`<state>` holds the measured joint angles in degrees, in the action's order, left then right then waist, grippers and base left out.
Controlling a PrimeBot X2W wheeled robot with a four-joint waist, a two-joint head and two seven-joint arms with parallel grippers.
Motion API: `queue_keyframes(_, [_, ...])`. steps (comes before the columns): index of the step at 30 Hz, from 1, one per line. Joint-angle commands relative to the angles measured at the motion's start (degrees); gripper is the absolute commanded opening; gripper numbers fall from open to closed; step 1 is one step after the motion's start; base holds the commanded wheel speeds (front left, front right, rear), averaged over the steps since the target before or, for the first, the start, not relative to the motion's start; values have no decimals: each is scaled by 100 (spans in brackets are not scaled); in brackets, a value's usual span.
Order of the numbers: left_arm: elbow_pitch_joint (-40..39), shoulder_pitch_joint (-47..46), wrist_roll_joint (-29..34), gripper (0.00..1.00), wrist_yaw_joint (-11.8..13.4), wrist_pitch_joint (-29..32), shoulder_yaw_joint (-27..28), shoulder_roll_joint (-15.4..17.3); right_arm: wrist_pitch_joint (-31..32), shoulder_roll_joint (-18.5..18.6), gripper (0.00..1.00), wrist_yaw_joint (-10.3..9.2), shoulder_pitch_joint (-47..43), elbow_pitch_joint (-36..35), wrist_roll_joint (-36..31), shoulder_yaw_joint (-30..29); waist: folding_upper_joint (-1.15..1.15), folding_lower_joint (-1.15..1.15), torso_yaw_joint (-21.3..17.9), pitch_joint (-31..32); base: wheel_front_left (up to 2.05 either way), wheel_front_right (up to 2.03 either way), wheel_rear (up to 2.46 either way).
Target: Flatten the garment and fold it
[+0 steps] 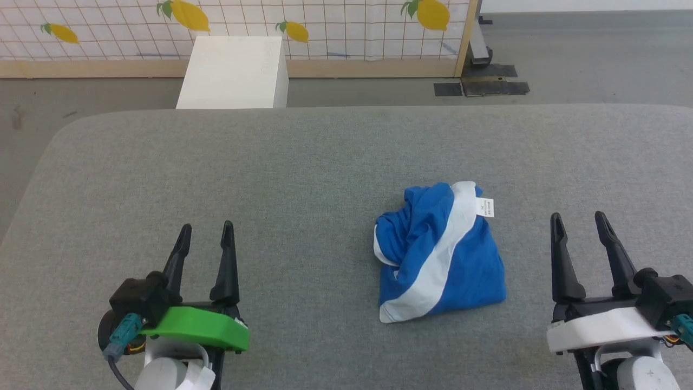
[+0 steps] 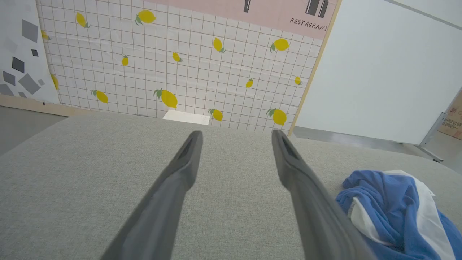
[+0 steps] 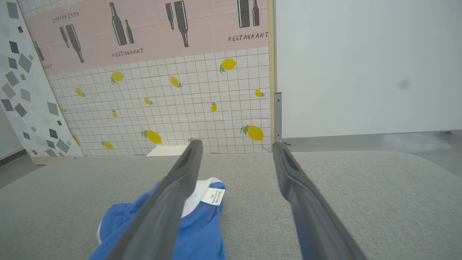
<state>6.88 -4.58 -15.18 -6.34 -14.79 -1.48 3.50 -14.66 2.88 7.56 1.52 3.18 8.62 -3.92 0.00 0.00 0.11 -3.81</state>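
The garment (image 1: 439, 254) lies crumpled in a bunched heap on the grey table (image 1: 303, 179), right of centre: royal-blue cloth crossed by a wide white stripe, with a small white tag (image 1: 484, 207) at its upper right. My left gripper (image 1: 204, 234) stands open over bare table, well to the garment's left. My right gripper (image 1: 579, 223) is open too, a short way to its right, touching nothing. In the left wrist view the garment (image 2: 393, 209) sits beside the right finger. In the right wrist view the garment (image 3: 195, 231) lies partly behind the left finger, tag (image 3: 213, 196) showing.
A white box (image 1: 234, 73) stands on the floor just beyond the table's far edge. Behind it runs a tiled wall panel with lemon prints (image 1: 325, 27) and a wooden post (image 1: 466, 38). Grey floor surrounds the table.
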Motion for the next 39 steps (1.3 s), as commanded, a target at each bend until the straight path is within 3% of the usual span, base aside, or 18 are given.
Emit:
queue_keyframes(1, [5,47,79,100,-38,-20,21,-30,-34,-1,100,-8,-45,-6,-7,12,0,0,4,-15,0,0,0])
queue_keyframes(16, [140,29,117,100,-83,-20,-83,-60,-8,-1,100,-8,-87,116,-257,-78,0,0,49,19,0,0,0])
queue_keyframes(23, [648,-373,-183,100,-104,70,-1348,-61,372,-1,100,-8,-43,288,-453,-402,0,0,90,-22,0,0,0])
queue_keyframes(28, [1049,-908,-643,100,-111,756,-2754,-61,615,-1,100,-8,-48,332,-527,-446,0,0,55,-25,0,0,0])
queue_keyframes(33, [1591,-1390,-964,100,-108,1663,-3659,-62,683,-1,100,-8,-55,296,-509,-391,0,0,-62,-50,0,0,0])
queue_keyframes(35, [1826,-1551,-1060,100,32,1988,-3820,-62,693,-1,100,-8,-52,279,-499,-364,0,0,-128,-77,0,0,0])
queue_keyframes(39, [2294,-1891,-1062,100,583,2698,-4099,-62,691,-1,100,-8,-36,250,-455,-294,0,0,-286,-155,0,0,0])
